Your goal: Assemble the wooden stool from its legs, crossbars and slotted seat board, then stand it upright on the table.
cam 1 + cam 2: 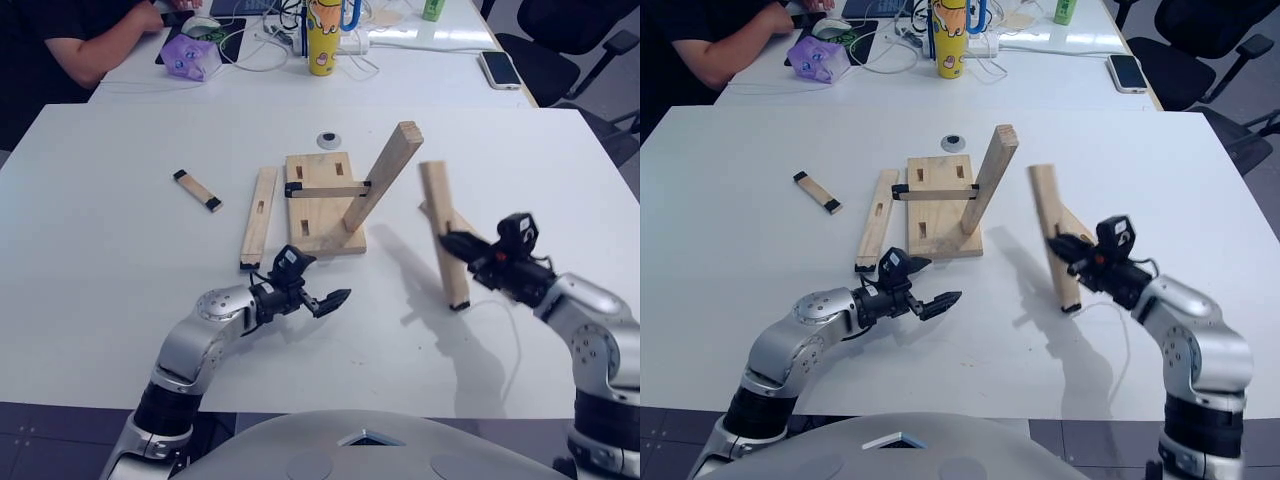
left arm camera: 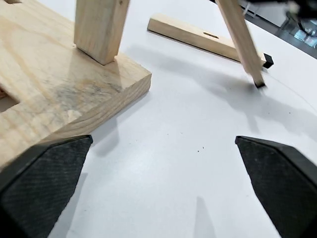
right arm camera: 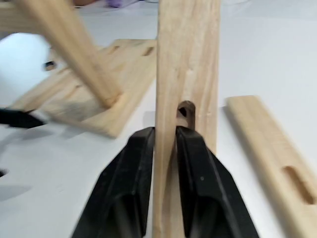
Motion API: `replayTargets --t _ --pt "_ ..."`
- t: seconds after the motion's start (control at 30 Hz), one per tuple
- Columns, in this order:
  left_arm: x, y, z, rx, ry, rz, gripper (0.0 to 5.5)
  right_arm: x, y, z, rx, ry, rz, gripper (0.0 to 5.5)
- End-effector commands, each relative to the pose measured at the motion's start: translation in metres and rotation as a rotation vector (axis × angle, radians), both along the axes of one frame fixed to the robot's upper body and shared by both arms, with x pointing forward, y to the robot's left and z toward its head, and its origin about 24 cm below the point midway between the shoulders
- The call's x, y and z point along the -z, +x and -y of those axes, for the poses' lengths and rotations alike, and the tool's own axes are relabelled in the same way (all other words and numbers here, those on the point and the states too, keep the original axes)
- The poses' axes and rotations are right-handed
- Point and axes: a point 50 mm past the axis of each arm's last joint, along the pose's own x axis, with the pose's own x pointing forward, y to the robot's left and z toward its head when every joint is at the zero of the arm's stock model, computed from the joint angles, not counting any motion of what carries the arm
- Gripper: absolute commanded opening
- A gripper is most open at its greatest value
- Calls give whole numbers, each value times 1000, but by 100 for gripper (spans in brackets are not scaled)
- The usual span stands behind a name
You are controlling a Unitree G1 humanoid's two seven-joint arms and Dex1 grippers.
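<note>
Right gripper clamped on pale slotted leg, black-tipped end on table; left gripper spread wide; seat board flat, leaning leg stuck in

My left arm and right arm, bottom corners: rounded silver-grey shells, black joints. I see the left gripper and right gripper black, 2 pads cross-hatched.

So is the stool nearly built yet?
Not nearly. Done: a slanted leg stands in the seat board. In hand: the right claw grips a second leg; the left claw is open and empty. Left: the two flat legs beside the board, the loose crossbar on the table, the free end of the crossbar fitted in the standing leg, then standing it up.
</note>
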Motion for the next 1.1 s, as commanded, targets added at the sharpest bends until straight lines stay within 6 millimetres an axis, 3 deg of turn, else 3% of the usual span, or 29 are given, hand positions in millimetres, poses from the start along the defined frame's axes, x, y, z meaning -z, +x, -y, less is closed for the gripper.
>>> replayTargets --t 0.03,0.27,0.47,0.8,1.1 --pt "-10 -6 1 -9 -111 -20 540 -1 -13 0 -239 44 -71 58" --pt "-35 -11 1 62 -365 -63 540 15 -27 10 -426 113 -229 58" --pt "-44 -7 -3 99 -502 -108 540 24 -27 13 -439 378 -343 58" --pt "-41 0 -3 98 -613 -194 540 24 -8 -28 -466 593 -352 58" --pt "-34 3 -2 122 -632 -262 540 7 -10 -62 -533 677 -345 58"
